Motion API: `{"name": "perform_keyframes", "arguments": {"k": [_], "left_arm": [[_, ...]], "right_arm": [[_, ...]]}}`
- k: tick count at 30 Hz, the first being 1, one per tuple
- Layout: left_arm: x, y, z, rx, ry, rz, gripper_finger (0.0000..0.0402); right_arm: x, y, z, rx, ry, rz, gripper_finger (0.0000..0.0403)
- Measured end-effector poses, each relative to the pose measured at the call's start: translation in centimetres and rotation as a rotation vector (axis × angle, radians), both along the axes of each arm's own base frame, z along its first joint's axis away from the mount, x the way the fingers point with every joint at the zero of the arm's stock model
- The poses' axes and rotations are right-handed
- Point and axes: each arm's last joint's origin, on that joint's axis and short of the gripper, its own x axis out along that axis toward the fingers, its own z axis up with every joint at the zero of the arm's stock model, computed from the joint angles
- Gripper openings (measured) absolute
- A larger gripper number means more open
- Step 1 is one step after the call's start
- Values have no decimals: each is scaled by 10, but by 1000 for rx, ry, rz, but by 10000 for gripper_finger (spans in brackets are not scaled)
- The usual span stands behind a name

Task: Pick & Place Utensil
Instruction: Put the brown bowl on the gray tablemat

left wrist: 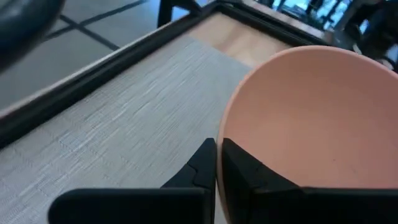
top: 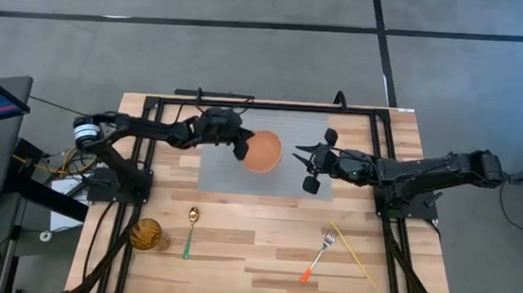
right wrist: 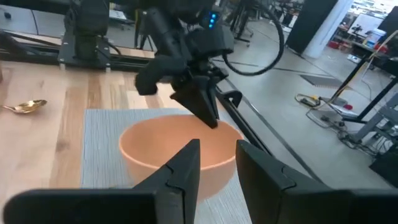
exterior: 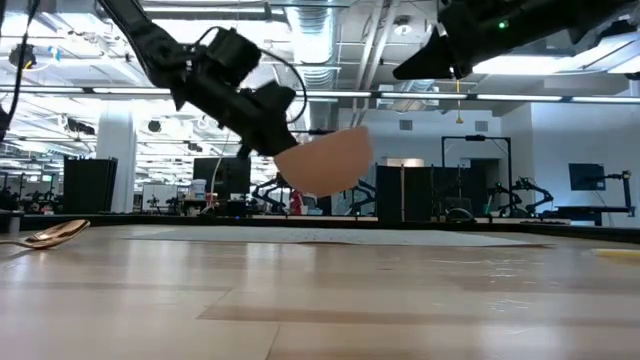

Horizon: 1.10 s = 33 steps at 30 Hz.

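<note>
A salmon-coloured bowl (top: 263, 151) (exterior: 325, 160) hangs tilted in the air over the grey placemat (top: 223, 173). My left gripper (top: 241, 148) (left wrist: 217, 163) is shut on its rim. My right gripper (top: 313, 161) (right wrist: 217, 158) hovers open just right of the bowl (right wrist: 168, 146), facing it and touching nothing. A gold spoon with a green handle (top: 190, 227) (exterior: 50, 235) lies flat on the wood near the left front. A fork with an orange handle (top: 318, 254) lies at the right front. My left gripper pinches the bowl's rim (left wrist: 222, 140) on the side toward the table's left, one finger inside the bowl and one outside. The fingers come slanting down from the left. The bowl is lifted clear of the placemat and tilted, its body hanging beside and below the fingers (exterior: 280, 125).
Yellow chopsticks (top: 353, 254) lie right of the fork. An amber round object (top: 145, 235) sits at the left front by the spoon. A black frame (top: 246, 102) borders the table's far side and flanks. Bare wood lies between spoon and fork.
</note>
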Motion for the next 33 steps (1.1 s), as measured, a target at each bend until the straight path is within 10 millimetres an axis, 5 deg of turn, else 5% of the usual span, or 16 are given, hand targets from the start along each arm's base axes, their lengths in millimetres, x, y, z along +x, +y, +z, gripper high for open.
{"name": "perform_keyframes", "arguments": {"k": [7,23,33], "left_arm": [[13,19,-24,-42,62,43,13],[5,19,-27,-74,175,50,23],[6,20,-26,-59,162,64,68]], "right_arm": [[0,0,-1,-40,26,9,97],[0,0,-4,-27,52,11,97],[0,0,-4,2,34,7,97]]}}
